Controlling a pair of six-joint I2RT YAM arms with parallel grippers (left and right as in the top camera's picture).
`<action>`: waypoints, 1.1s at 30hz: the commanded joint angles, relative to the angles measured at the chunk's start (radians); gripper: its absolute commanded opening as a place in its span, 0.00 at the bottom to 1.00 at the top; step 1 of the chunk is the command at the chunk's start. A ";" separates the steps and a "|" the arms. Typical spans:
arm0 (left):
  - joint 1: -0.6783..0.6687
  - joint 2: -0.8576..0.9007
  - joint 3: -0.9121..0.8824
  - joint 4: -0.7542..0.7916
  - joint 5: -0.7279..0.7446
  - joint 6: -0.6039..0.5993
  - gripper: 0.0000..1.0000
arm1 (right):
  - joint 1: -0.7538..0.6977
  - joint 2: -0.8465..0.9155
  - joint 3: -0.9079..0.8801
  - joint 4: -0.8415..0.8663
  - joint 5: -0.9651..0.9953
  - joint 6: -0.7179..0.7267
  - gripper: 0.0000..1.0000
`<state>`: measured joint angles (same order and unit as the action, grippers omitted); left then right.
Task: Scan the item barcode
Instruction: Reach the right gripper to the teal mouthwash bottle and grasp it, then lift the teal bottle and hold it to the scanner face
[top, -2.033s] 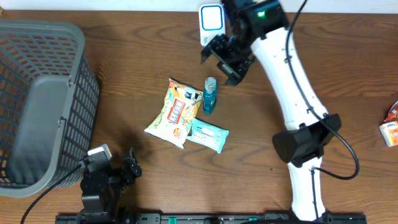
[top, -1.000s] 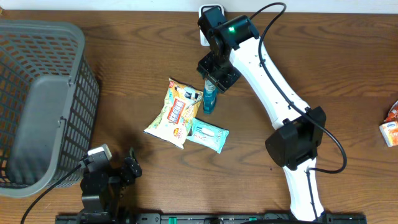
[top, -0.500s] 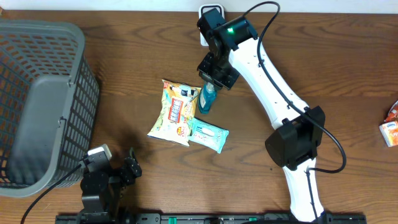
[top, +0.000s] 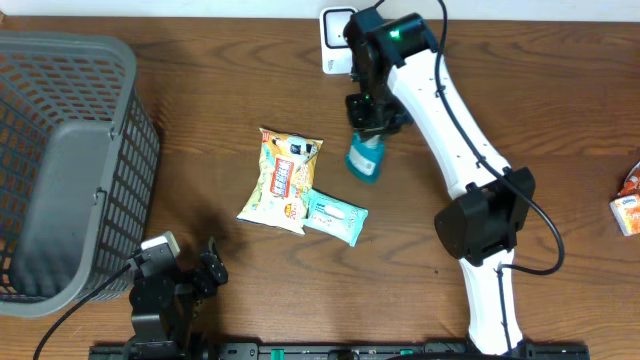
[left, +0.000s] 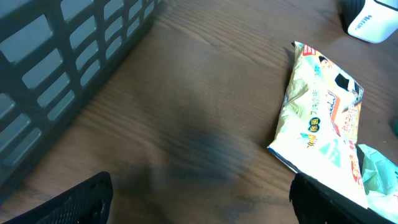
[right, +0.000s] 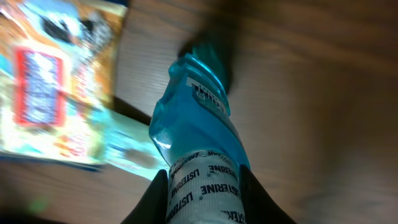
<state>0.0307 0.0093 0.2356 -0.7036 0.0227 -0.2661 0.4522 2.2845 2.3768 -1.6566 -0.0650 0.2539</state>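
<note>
1. While the right gripper (top: 372, 125) is clamped on the bottle's (top: 364, 160) white-wrapped cap end, the bottle appears lifted off the table, near the scanner (top: 333, 30); its long axis points away from the fingers, base outward.
2. Bottle: translucent blue; barcode not discernible.
3. Left gripper (top: 208, 265): fingers apart, empty, well away; right arm nearer.

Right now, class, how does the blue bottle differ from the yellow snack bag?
The blue bottle is see-through; the yellow snack bag is opaque and flat. The bottle is gripped, tilted, by the right gripper; the bag lies untouched on the table. Both carry printed labels.
</note>
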 joint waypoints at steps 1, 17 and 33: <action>0.000 -0.005 -0.004 0.000 -0.008 -0.005 0.91 | -0.002 -0.007 0.051 -0.012 0.086 -0.234 0.19; 0.000 -0.005 -0.004 0.000 -0.009 -0.005 0.91 | 0.028 -0.007 0.049 0.018 0.085 -0.243 0.61; 0.000 -0.005 -0.004 0.000 -0.008 -0.005 0.91 | 0.026 -0.036 -0.011 0.069 0.086 -0.225 0.86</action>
<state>0.0307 0.0093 0.2356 -0.7036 0.0227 -0.2661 0.4770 2.2765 2.4020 -1.6081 0.0154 0.0254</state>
